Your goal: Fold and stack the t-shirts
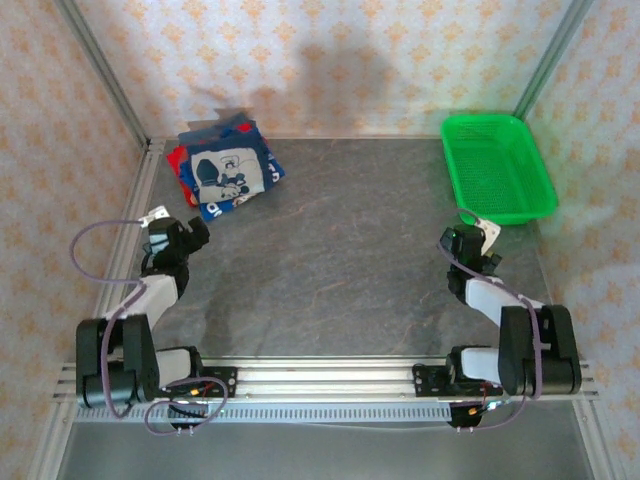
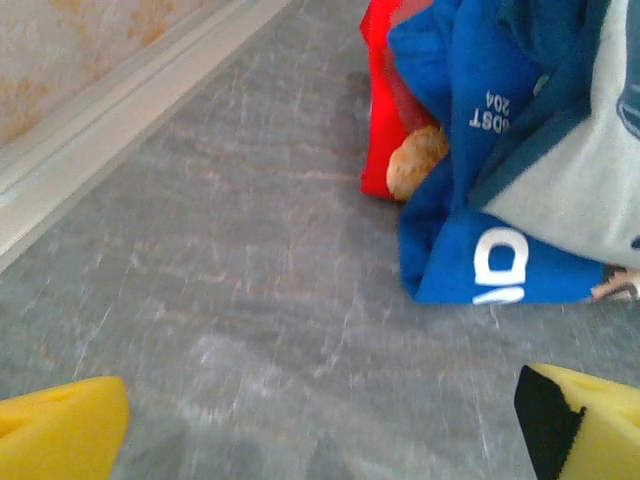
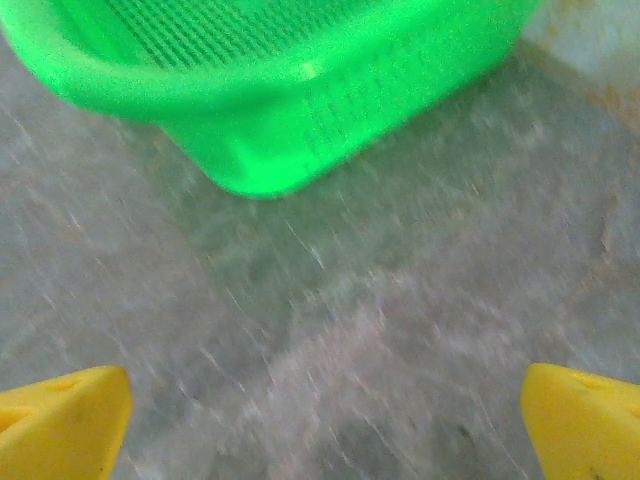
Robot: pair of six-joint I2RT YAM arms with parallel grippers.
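T-shirts [image 1: 225,168], soft cloth tees folded into one small pile, lie at the far left corner of the dark grey, stone-patterned tabletop [image 1: 340,260]. On top is a navy tee with a white cartoon panel [image 1: 228,170]. Under it are a bright blue tee with white lettering [image 2: 470,270] and a red tee [image 2: 380,100], whose edge pokes out at the pile's left side. The pile sits a little askew to the table's edges, with some folds bulging. The left gripper [image 1: 188,235] hovers near the pile on its near side, close to the left edge. Its yellow fingers [image 2: 60,430] are spread wide with only bare table between them. The right gripper [image 1: 478,240] is equally wide open and holds nothing. It sits near the right edge, just short of a bright green plastic mesh basket [image 1: 497,165] in the far right corner. Judging from this, the stacking step looks finished or nearly so. Any next move would call for squaring the pile's loose edges gently, or simply drawing both arms back. Pale wallpaper with small orange floral motifs [image 1: 330,60] closes in three sides. A silver aluminium rail [image 1: 320,375] at the near edge carries both arm bases.
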